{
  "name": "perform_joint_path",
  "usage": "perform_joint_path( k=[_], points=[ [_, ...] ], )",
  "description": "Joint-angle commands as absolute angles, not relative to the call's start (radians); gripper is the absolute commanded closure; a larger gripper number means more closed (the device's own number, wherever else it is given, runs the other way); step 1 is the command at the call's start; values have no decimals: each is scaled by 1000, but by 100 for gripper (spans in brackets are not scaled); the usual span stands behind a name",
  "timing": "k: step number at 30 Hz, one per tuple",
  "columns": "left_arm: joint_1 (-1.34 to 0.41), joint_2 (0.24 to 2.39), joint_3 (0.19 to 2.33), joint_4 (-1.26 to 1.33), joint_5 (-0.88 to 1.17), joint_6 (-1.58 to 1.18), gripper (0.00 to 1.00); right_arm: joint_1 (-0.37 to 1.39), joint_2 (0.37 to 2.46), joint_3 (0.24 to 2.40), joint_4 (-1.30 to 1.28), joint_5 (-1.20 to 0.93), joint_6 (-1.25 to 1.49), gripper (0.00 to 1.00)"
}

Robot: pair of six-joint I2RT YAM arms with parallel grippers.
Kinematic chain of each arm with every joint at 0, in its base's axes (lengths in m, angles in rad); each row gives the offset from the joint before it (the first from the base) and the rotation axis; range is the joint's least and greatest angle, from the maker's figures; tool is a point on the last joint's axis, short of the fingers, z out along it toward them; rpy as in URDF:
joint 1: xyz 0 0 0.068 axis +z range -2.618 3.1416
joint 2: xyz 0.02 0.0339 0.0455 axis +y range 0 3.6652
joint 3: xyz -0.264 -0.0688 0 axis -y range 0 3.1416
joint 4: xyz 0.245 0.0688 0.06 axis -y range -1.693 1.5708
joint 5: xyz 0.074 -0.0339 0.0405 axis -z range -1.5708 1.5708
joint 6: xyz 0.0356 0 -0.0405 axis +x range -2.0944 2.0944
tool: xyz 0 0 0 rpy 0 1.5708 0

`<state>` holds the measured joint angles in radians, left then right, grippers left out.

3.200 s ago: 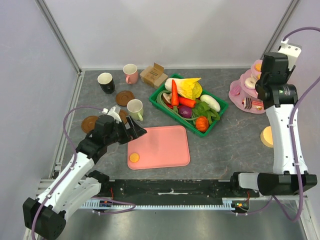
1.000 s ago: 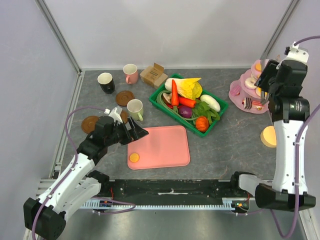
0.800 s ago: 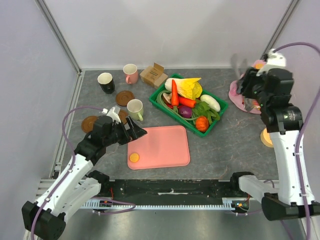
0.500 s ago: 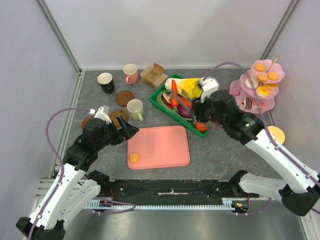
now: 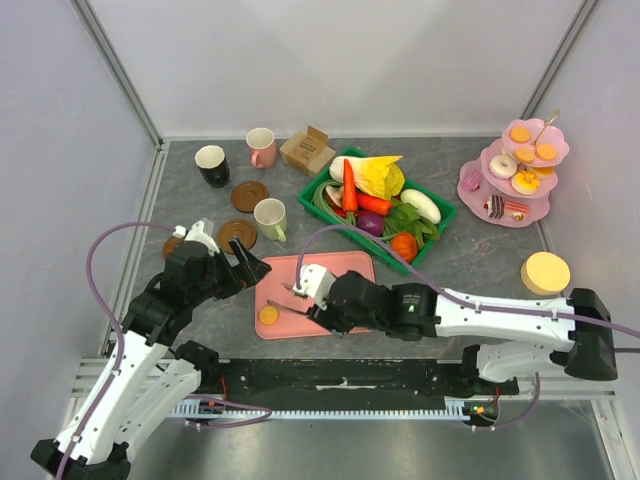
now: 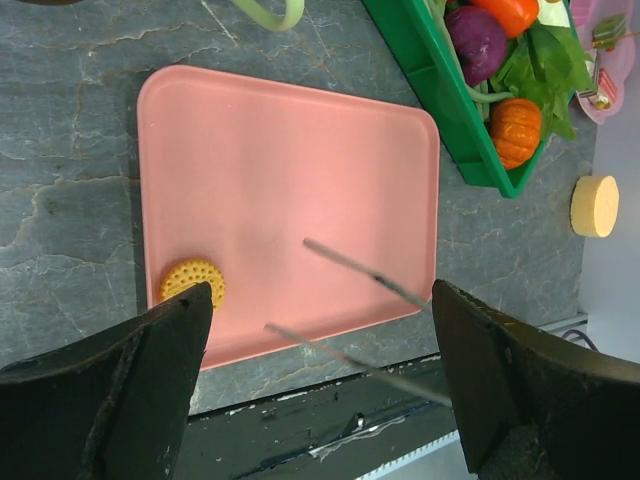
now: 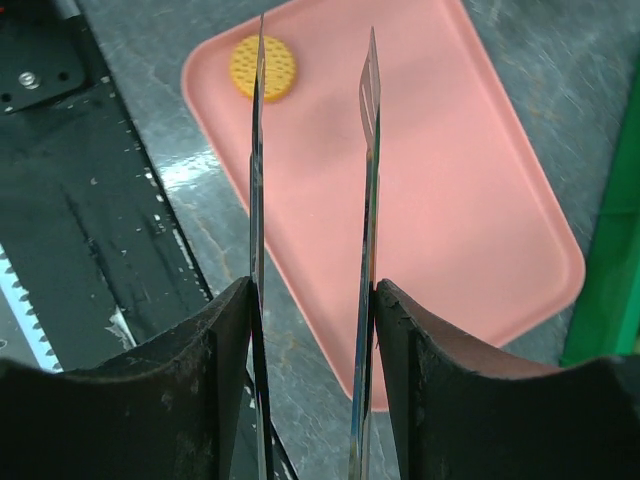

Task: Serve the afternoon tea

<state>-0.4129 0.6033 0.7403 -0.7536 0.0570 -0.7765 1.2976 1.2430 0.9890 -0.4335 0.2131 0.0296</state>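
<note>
Right fingers clamp tongs, blades apart and empty, having swung from the stand to above the tray. One biscuit lies at the tray's near-left corner, so this trip likely delivered nothing. Left fingers hover wide apart at the tray's left edge. No writing is legible.
</note>
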Motion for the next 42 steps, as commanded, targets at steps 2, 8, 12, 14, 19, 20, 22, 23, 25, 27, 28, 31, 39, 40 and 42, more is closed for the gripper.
perform_joint_path(
  k=[2, 8, 12, 14, 19, 20, 22, 23, 25, 27, 28, 31, 39, 40, 42],
  points=[
    [-414, 594, 749, -765, 38, -784, 4, 1374, 1305, 996, -319, 253, -57, 42],
    [-416, 588, 749, -779, 34, -787, 4, 1405, 1377, 1015, -316, 268, -87, 42],
    [-413, 581, 746, -779, 31, -790, 4, 1411, 1400, 1017, -313, 270, -101, 41],
    [-416, 583, 744, -779, 31, -790, 4, 1411, 1414, 1022, -313, 262, -101, 40],
    [-416, 584, 739, -779, 31, -790, 4, 1413, 1448, 1025, -319, 235, -104, 39],
    [-416, 586, 738, -781, 31, -792, 4, 1414, 1454, 1029, -318, 236, -106, 39],
    [-414, 584, 738, -779, 31, -790, 4, 1413, 1471, 1040, -316, 238, -107, 39],
    [-416, 584, 738, -779, 31, -790, 4, 1413, 1482, 1045, -318, 239, -109, 39],
    [-416, 584, 736, -779, 31, -790, 4, 1413, 1502, 1057, -316, 250, -109, 39],
    [-416, 584, 736, -779, 31, -790, 4, 1413, 1522, 1063, -313, 264, -104, 39],
    [-414, 584, 736, -779, 32, -790, 4, 1411, 1529, 1065, -307, 273, -101, 39],
    [-416, 583, 736, -779, 31, -790, 4, 1411, 1548, 1072, -302, 273, -94, 38],
    [-416, 583, 739, -779, 31, -793, 4, 1390, 1582, 1083, -296, 272, -57, 38],
    [-414, 584, 738, -779, 31, -793, 4, 1387, 1585, 1081, -298, 262, -54, 38],
    [-416, 584, 738, -779, 31, -793, 4, 1376, 1586, 1083, -296, 249, -38, 38]
  ],
)
